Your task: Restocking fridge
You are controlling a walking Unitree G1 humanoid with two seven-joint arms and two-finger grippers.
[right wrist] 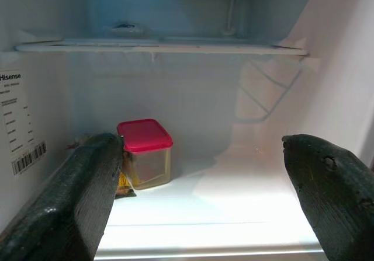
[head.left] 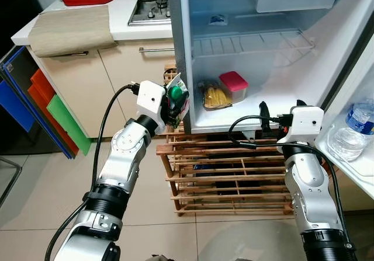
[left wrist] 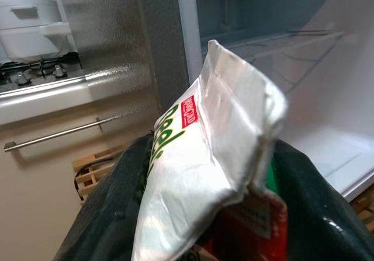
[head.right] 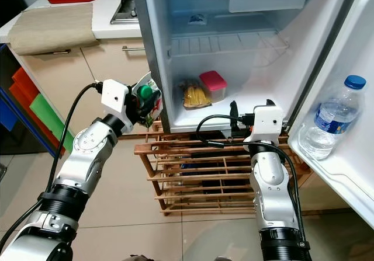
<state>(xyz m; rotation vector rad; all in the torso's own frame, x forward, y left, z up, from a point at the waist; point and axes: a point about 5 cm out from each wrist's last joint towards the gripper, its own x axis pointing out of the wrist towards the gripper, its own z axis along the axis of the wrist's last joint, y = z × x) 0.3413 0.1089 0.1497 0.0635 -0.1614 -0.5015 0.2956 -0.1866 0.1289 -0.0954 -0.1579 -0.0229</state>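
One fridge [head.left: 181,56] stands open at twelve o'clock. On its floor sit two items: one red-lidded container [head.left: 234,86] and one yellow packet [head.left: 214,97] at its nine o'clock. One water bottle [head.right: 330,118] stands in the door at three o'clock. One carton [head.left: 177,97] is held at ten o'clock. Two grippers: left gripper [head.left: 174,106], right gripper [head.left: 280,114].

the head views are bright and sharp under even room light, with a soft glare patch on the tiled floor [head.left: 245,237] at the bottom edge. in the right wrist view the fridge floor [right wrist: 234,208] glows almost white while the near black fingers [right wrist: 70,197] are dark and soft. the left wrist view is hazy, its white packet [left wrist: 216,156] blurred and partly overexposed.
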